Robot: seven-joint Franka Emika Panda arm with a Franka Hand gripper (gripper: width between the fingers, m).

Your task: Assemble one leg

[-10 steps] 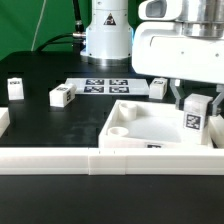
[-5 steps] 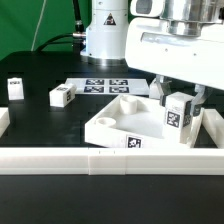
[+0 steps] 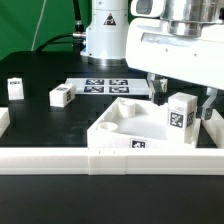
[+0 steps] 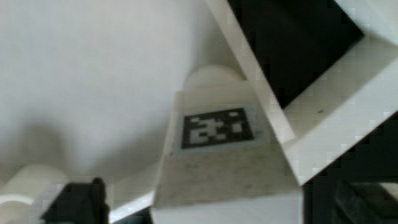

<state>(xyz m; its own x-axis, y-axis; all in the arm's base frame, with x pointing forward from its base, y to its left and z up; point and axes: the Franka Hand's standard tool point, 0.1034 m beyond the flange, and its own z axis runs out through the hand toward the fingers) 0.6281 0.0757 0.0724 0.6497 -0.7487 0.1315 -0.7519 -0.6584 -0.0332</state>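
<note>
A white leg [image 3: 181,112] with a black-and-white tag stands upright in the near right corner of the large white tray [image 3: 120,130]. My gripper [image 3: 182,98] hangs over it, open, with one finger on each side and a small gap to the leg on both. In the wrist view the leg [image 4: 222,130] runs up the middle between my dark fingertips [image 4: 80,203], with the tray floor [image 4: 89,80] behind it. Two more legs [image 3: 15,88] [image 3: 62,96] lie loose at the exterior view's left.
The marker board [image 3: 105,85] lies in front of the robot base. A long white rail [image 3: 60,160] runs along the front edge, touching the tray. Another white piece [image 3: 215,125] sits just to the tray's right, and one [image 3: 3,120] at the far left.
The tray has slid and turned toward the exterior view's left, and the leg and my gripper moved left with it. The fingers have now let go and stand wide open around the leg.
</note>
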